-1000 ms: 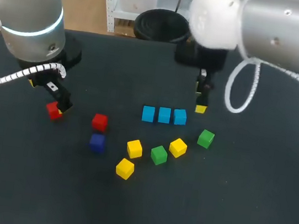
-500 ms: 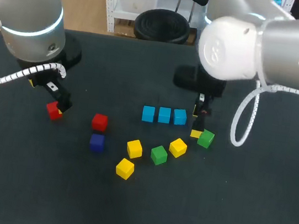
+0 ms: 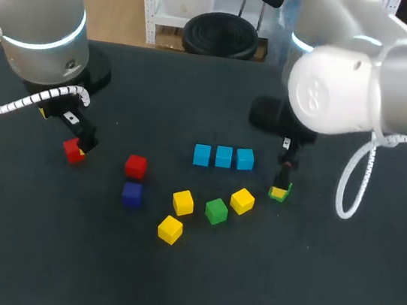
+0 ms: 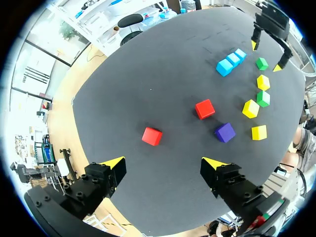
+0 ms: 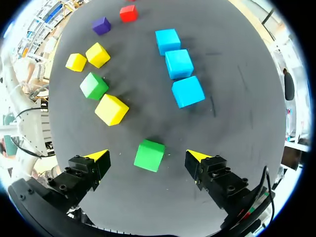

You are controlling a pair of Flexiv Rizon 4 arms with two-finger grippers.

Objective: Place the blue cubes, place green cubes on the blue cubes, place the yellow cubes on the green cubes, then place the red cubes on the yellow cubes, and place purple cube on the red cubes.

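Lowered over the green cube (image 5: 149, 154), the right gripper (image 5: 146, 157) is shown open astride it; by off-centre closure, the cube could be knocked askew.

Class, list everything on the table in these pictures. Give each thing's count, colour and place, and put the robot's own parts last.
Table: one, black, under everything.
Blue cubes: three, blue, in a row mid-table.
Green cubes: two, green; one among the yellow cubes, one between the right pincer's fingers, untouched.
Yellow cubes: three, yellow, loose around the first green cube.
Red cubes: two, red; one beside the purple cube, one just ahead of the left pincer.
Purple cube: one, purple, next to a red cube.
Left pincer: one, yellow-tipped, open.
Right pincer: one, yellow-tipped, open, straddling a green cube.
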